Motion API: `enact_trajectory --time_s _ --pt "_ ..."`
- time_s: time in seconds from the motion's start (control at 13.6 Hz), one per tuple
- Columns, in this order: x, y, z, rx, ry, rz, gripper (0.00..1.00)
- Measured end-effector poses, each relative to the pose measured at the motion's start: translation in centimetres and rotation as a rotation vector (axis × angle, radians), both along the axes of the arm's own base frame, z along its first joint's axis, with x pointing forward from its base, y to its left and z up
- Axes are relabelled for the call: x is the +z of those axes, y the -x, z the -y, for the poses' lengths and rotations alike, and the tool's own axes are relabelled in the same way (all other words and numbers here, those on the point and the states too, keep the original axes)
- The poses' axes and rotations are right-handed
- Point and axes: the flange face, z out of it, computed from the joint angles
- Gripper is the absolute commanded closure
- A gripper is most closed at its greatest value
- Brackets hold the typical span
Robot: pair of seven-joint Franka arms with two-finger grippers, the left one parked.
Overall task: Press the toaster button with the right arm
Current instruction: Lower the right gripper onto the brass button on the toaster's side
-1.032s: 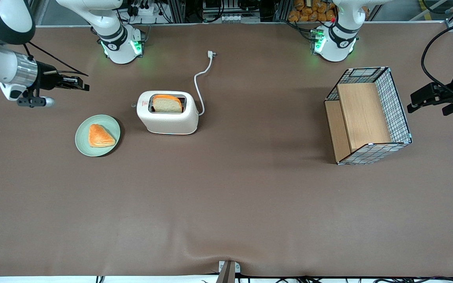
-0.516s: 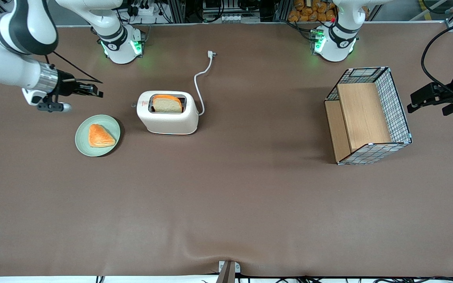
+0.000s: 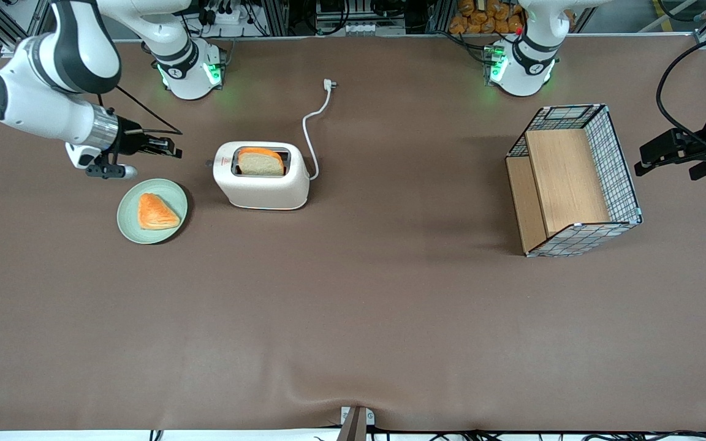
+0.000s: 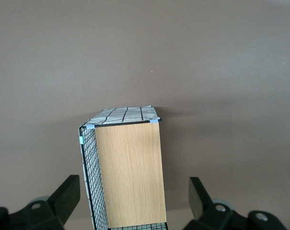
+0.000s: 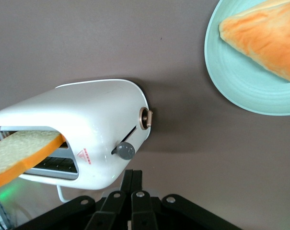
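The cream-white toaster [image 3: 261,184] stands on the brown table with a bread slice [image 3: 260,162] upright in its slot. The toaster button [image 5: 125,150], a small grey lever tab, sticks out of the narrow end [image 3: 209,163] that faces the working arm. My right arm [image 3: 53,98] reaches in sloping steeply down from the table's working-arm end. Its gripper [image 3: 170,149] [image 5: 133,173] is shut with nothing held and points at that narrow end, still some way from the button. The slot [image 5: 44,160] and the red mark [image 5: 86,155] also show in the right wrist view.
A pale green plate [image 3: 129,214] [image 5: 231,86] with a triangular pastry [image 3: 155,212] lies just nearer the front camera than the gripper. A round knob [image 5: 145,118] sits beside the lever. The white cord [image 3: 310,131] trails off the toaster. A wire-mesh wooden basket [image 3: 573,180] [image 4: 128,167] stands toward the parked arm's end.
The right arm has come a little lower and further in from the table's end toward the toaster, bringing the shut gripper nearer to the toaster's narrow end.
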Motion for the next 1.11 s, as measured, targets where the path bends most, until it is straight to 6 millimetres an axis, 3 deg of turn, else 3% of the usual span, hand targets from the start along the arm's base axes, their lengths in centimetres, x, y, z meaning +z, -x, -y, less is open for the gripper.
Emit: enact_trajectory --time_s 0.59,1.11 --pt "-3.4 -0.1 -3.2 0.001 -0.003 -0.010 1.00" --pt "-4.5 0.3 -3.2 0.000 0.002 -0.032 1.00"
